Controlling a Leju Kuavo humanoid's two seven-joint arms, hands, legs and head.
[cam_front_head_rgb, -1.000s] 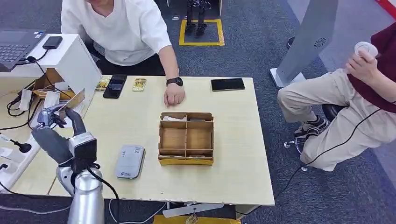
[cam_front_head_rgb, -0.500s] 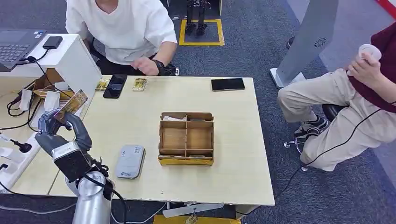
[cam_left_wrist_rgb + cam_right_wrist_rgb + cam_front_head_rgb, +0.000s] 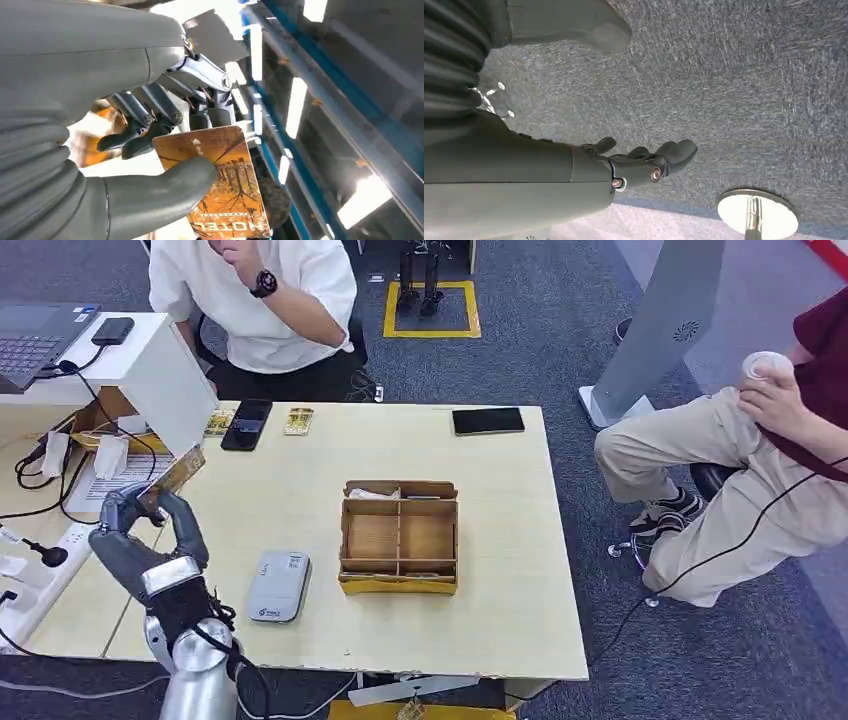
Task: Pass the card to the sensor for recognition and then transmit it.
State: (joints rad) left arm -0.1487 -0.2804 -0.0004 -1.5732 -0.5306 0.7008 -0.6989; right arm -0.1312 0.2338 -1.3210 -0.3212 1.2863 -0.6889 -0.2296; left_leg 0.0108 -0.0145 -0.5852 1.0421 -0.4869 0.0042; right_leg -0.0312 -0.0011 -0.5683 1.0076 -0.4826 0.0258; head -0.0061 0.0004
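I am seeing the hotel key card [image 3: 224, 186] pinched between thumb and fingers of the left robot hand [image 3: 140, 530], raised over the tabletop [image 3: 300, 480] edge, near the grey sensor [image 3: 278, 586]. The right robot hand [image 3: 644, 160] is hanging empty, fingers loosely apart, above carpet.

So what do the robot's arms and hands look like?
The left arm is a shiny silver tube with black cables at the wrist. The left hand and right hand are grey with darker fingers and ribbed grey covers.

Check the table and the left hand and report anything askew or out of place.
Nothing stands out. The left hand holds the card tilted above the table's left edge; the wooden box and grey sensor sit squarely.
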